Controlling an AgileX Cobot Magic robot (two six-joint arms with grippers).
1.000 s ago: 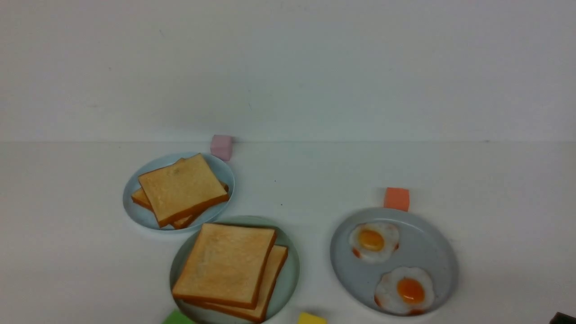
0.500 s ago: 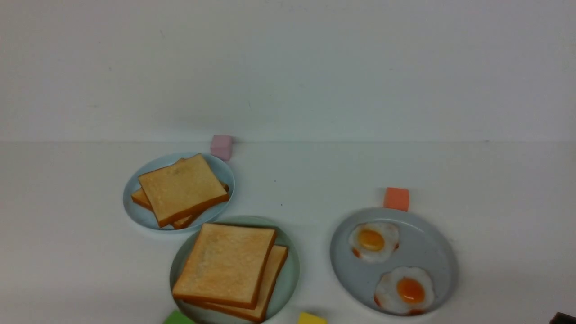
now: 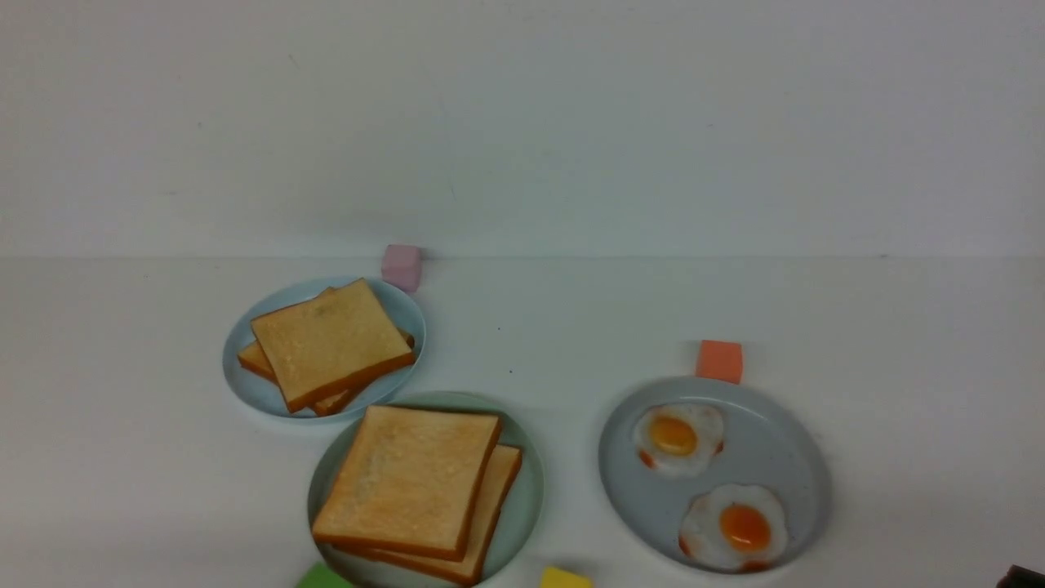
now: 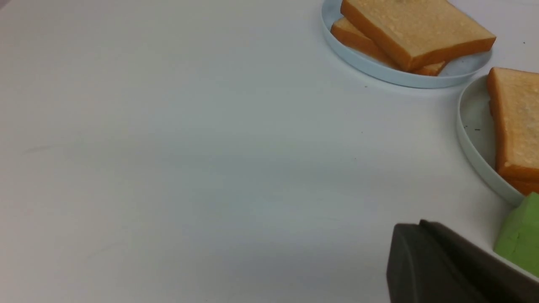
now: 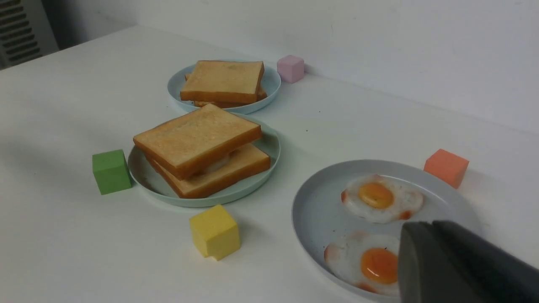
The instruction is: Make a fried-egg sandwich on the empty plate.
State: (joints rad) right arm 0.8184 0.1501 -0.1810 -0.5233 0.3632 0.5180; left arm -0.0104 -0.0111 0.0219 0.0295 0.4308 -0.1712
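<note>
The fried-egg sandwich sits on the mint-green plate [image 3: 526, 490] at front centre. Its top toast [image 3: 408, 478] lies skewed over the bottom toast [image 3: 494, 506]. In the right wrist view a sliver of white egg [image 5: 217, 164] shows between the top toast [image 5: 196, 136] and the bottom toast [image 5: 223, 174]. My left gripper [image 4: 419, 223] is shut and empty, low over the bare table beside the plate [image 4: 471, 126]. My right gripper [image 5: 429, 223] is shut and empty, short of the grey-blue plate [image 5: 316, 210].
A light-blue plate [image 3: 241, 384] holds a stack of plain toast [image 3: 326, 343]. The grey-blue plate [image 3: 784, 457] holds two fried eggs [image 3: 678, 437] [image 3: 735, 527]. Cubes stand around: pink [image 3: 402, 265], orange [image 3: 719, 361], green [image 3: 322, 578], yellow [image 3: 563, 580].
</note>
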